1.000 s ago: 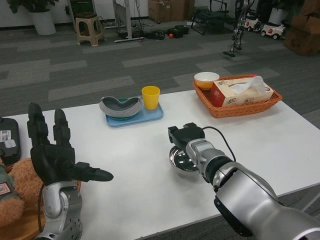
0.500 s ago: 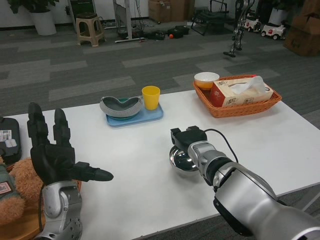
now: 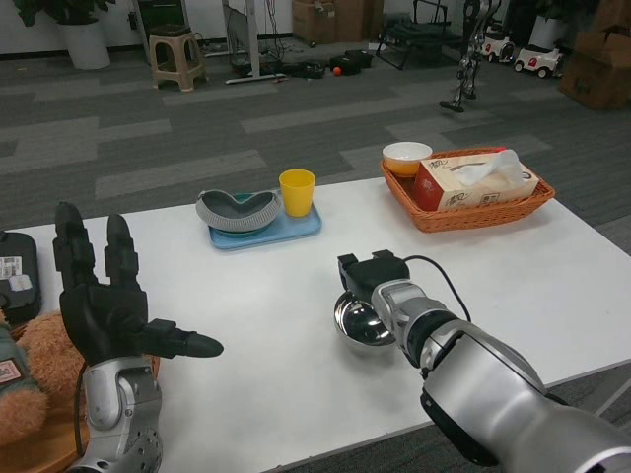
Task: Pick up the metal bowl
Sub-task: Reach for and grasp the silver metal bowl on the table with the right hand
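Metal bowl [image 3: 360,322] is seen near the middle of the white table [image 3: 552,266], toward the near edge, tilted with its open side facing left and toward the camera. Right hand [image 3: 371,273] is positioned at the bowl's far rim, with the silver forearm [image 3: 473,379] running from the lower right. The bowl's far edge is gripped by this hand as far as can be told; the fingers themselves are mostly hidden behind the wrist, and a black cable [image 3: 434,271] is looped beside it.

Left hand [image 3: 104,305] is held up at the near left, palm away from the camera, fingers spread upright and thumb pointed right, nothing held.

Farther back, a blue tray [image 3: 296,229] is seen carrying a grey curved dish [image 3: 237,210] and a yellow cup [image 3: 297,191]. At the far right a wicker basket [image 3: 473,212] is seen holding a tissue box [image 3: 463,182], with a small white-and-orange bowl [image 3: 407,158] at its left end. At the near left edge a brown plush toy [image 3: 35,370] and a dark object [image 3: 15,276] are partly cut off by the frame.
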Controlling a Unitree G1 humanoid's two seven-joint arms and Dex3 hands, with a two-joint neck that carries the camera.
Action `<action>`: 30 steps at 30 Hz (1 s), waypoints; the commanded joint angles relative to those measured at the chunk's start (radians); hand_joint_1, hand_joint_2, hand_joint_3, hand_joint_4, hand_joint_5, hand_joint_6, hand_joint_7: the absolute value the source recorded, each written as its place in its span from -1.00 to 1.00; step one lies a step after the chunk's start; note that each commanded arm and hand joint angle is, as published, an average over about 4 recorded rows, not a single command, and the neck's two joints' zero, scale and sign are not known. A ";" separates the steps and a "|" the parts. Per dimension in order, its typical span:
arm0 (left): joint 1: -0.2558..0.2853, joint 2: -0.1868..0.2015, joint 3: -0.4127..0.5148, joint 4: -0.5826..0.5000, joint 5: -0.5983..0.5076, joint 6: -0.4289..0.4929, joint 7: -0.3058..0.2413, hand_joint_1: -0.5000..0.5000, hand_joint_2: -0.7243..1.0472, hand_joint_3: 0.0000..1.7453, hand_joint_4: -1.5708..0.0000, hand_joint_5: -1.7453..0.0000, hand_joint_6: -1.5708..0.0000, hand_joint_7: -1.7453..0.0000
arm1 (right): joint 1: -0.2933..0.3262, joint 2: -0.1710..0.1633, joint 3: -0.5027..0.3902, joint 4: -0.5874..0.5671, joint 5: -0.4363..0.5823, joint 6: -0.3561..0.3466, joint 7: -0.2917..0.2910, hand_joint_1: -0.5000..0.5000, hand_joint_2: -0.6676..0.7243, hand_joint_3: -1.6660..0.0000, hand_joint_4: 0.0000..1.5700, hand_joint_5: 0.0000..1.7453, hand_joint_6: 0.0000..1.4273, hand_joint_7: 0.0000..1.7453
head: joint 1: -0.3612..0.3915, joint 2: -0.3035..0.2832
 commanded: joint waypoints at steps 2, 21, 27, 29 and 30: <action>0.000 0.005 0.005 -0.001 -0.002 -0.003 0.004 -0.96 -1.00 -1.00 1.00 1.00 1.00 1.00 | -0.006 -0.002 0.003 0.013 0.004 0.001 0.006 -0.92 0.98 1.00 -0.96 1.00 -1.00 0.88 | 0.006 0.002; 0.004 0.005 0.006 -0.003 -0.003 -0.003 0.004 -0.96 -1.00 -0.98 1.00 1.00 1.00 1.00 | -0.003 0.005 0.022 0.003 0.029 -0.006 0.011 -0.92 0.95 1.00 -0.96 1.00 -1.00 0.90 | 0.006 -0.008; 0.004 0.005 0.006 -0.003 -0.003 -0.003 0.004 -0.96 -1.00 -1.00 1.00 1.00 1.00 1.00 | -0.004 0.007 0.035 -0.001 0.040 -0.006 0.012 -0.92 0.95 1.00 -0.96 1.00 -1.00 0.50 | 0.006 -0.005; 0.004 0.006 0.007 -0.003 -0.003 -0.003 0.004 -0.96 -1.00 -1.00 1.00 1.00 1.00 1.00 | -0.004 0.007 0.038 -0.002 0.045 -0.006 0.013 -0.92 0.95 1.00 -0.96 1.00 -1.00 0.40 | 0.005 -0.006; 0.004 0.006 0.007 -0.003 -0.003 -0.003 0.004 -0.96 -1.00 -1.00 1.00 1.00 1.00 1.00 | -0.004 0.007 0.039 -0.002 0.047 -0.006 0.015 -0.92 0.93 1.00 -0.96 1.00 -1.00 0.38 | 0.004 -0.006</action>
